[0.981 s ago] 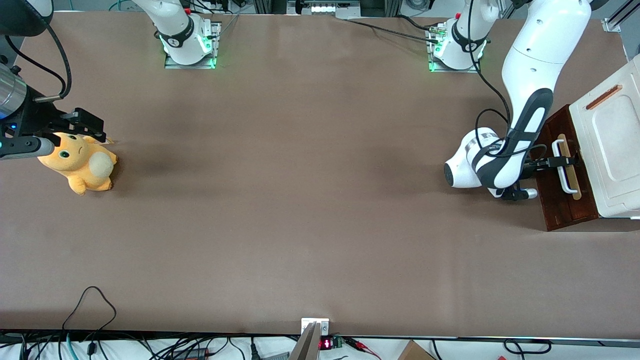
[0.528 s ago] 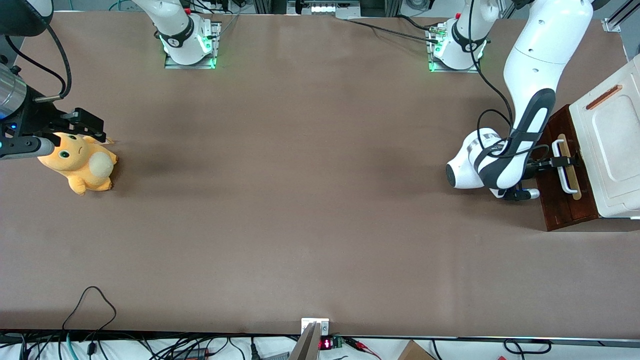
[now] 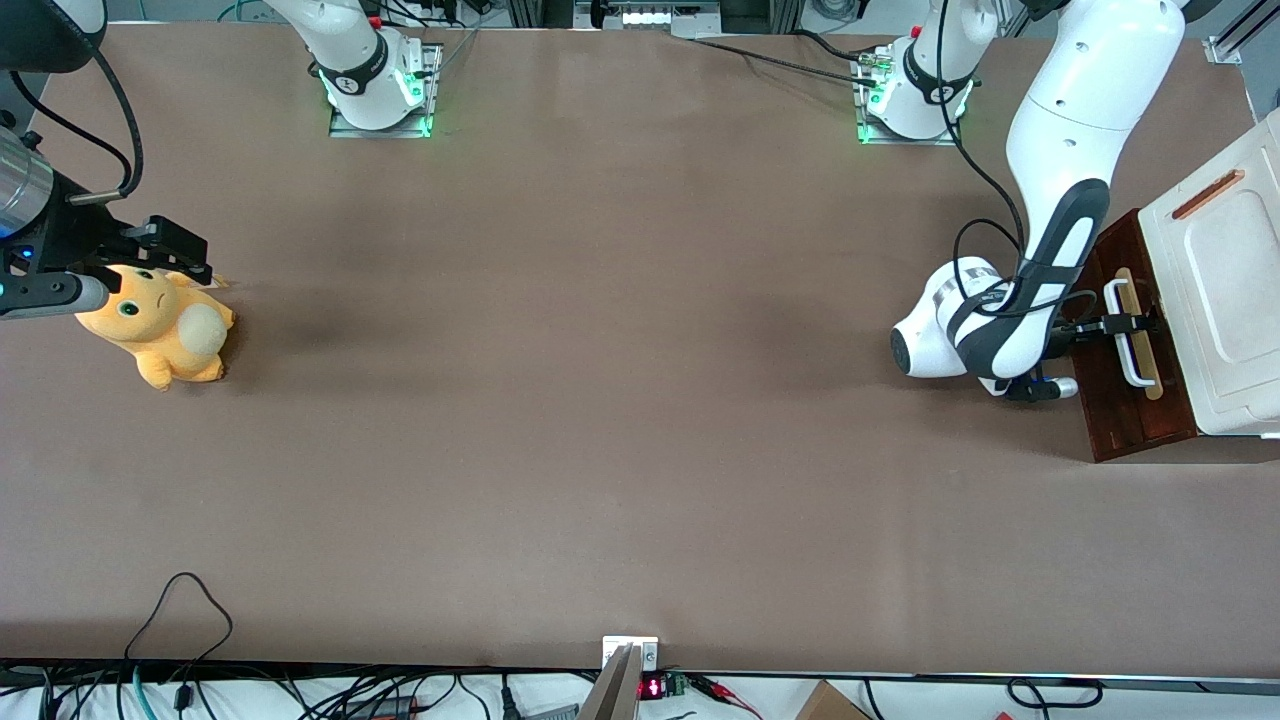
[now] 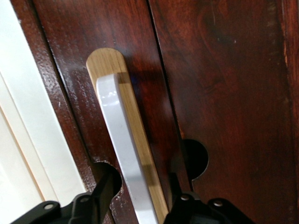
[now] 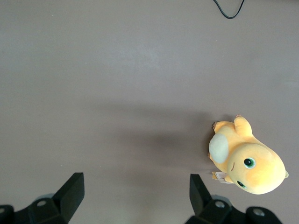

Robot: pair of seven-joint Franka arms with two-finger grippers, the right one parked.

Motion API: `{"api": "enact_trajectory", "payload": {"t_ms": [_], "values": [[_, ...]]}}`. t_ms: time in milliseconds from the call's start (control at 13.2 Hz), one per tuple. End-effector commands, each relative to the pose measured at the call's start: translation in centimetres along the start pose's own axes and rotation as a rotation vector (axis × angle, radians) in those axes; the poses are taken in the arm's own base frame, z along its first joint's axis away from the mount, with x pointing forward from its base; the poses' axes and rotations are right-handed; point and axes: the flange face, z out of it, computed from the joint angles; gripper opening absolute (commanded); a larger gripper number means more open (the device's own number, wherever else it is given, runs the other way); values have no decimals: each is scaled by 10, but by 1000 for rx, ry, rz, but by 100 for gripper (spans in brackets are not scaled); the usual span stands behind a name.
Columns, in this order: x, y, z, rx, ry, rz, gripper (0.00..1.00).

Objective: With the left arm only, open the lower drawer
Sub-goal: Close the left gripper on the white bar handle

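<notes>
- The left arm [image 3: 1050, 200] reaches down toward the working arm's end of the table [image 3: 600, 400], where a white cabinet [image 3: 1225, 290] stands.
- The lower drawer [image 3: 1125, 400] is part of that cabinet — its dark reddish-brown front faces the middle of the table, with a white handle [image 3: 1125, 335] mounted on a pale wood strip [image 3: 1140, 340].
- The gripper [image 3: 1130, 323] is at the handle; in the wrist view its two fingers [image 4: 100, 200] stand one on each side of the white handle [image 4: 121, 154], spread apart — not pressed onto it.
- A yellow plush toy [image 3: 160, 325] lies toward the parked arm's end of the table.
</notes>
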Motion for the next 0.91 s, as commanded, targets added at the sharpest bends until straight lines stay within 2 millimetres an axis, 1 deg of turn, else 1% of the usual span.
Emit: {"api": "enact_trajectory", "payload": {"t_ms": [0,226,528,830], "values": [[7,-1,1,8,12,5,48],[8,-2,2,9,10,6,45],[8,-2,4,9,6,6,45],[8,-1,7,12,2,5,41]]}}
